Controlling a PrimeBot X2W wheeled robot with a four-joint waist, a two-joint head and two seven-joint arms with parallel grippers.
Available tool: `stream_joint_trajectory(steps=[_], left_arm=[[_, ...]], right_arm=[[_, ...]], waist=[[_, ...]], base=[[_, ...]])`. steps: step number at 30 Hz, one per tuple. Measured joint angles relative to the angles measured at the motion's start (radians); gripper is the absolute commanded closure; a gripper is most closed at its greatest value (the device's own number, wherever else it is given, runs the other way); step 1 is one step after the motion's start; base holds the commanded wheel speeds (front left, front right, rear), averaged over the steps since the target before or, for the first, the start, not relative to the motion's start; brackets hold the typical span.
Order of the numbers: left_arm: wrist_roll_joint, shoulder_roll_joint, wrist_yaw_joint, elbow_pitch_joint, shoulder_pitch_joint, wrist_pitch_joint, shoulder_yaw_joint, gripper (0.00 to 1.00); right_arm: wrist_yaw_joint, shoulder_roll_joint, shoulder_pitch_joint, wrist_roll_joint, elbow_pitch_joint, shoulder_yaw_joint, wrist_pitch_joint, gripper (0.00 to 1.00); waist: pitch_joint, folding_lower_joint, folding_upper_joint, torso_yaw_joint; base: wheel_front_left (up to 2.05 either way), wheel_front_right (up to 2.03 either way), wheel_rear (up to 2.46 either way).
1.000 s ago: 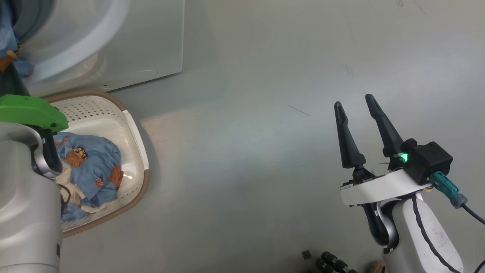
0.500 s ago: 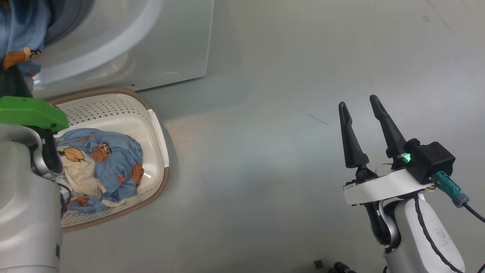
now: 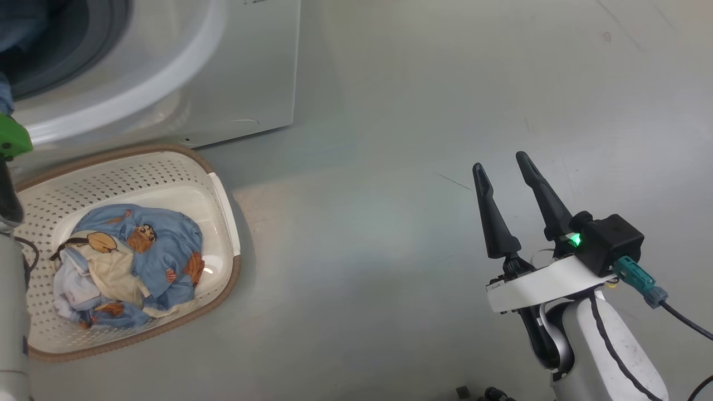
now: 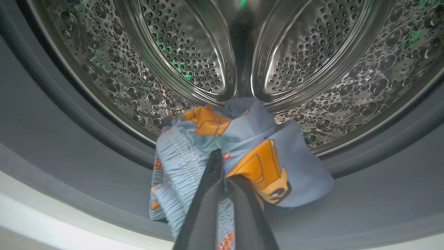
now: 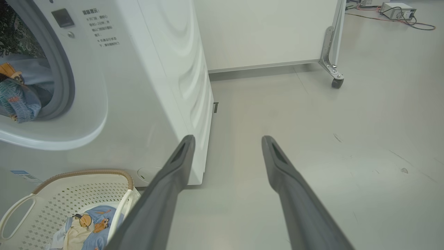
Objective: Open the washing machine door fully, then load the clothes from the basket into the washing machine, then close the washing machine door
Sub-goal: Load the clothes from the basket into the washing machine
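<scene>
The left hand [image 4: 222, 171] is clamped on the clothes [image 4: 251, 139]; it should push deep into the drum [image 4: 187, 52] before letting go

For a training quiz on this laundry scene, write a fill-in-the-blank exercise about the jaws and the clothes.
1. The left arm's jaws are ____ on a blue printed garment at the drum mouth.
2. The remaining clothes lie in the ____.
3. The right arm's jaws stand ____, holding nothing, above the floor.
Missing words: shut; basket; open.
</scene>
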Motion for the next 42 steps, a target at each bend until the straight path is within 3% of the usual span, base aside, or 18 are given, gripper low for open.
stream_joint_trajectory(steps=[10,17,24,36,42], left_arm=[[0.043,0.066,0.022,0.063,-0.098,0.099,-0.016,1.0],[0.08,0.142,0.026,0.068,-0.218,0.149,-0.033,1.0],[0.077,0.161,0.022,0.089,-0.308,0.196,-0.03,1.0],[0.061,0.201,0.024,0.108,-0.446,0.195,0.016,1.0],[0.008,0.208,0.059,0.105,-0.546,0.145,0.104,1.0]], right_arm=[[0.008,0.0,0.006,0.0,0.005,0.03,0.0,0.0],[0.01,0.0,0.021,0.0,0.006,0.054,0.0,0.0],[0.011,0.002,0.025,0.0,0.002,0.066,0.0,0.0],[0.011,0.004,0.025,0.0,-0.015,0.068,0.0,0.0],[0.01,0.004,0.025,0.0,-0.031,0.07,0.0,0.0]], waist=[[0.01,0.0,0.0,-0.06],[0.046,0.0,0.0,-0.094],[0.101,0.0001,0.0,-0.121],[0.185,0.0001,0.0,-0.149],[0.214,0.0,0.0,-0.157]], base=[[0.0,0.0,0.0],[0.0,0.0,0.0],[0.0,0.0,0.0],[0.0,0.0,0.0],[0.0,0.0,0.0]])
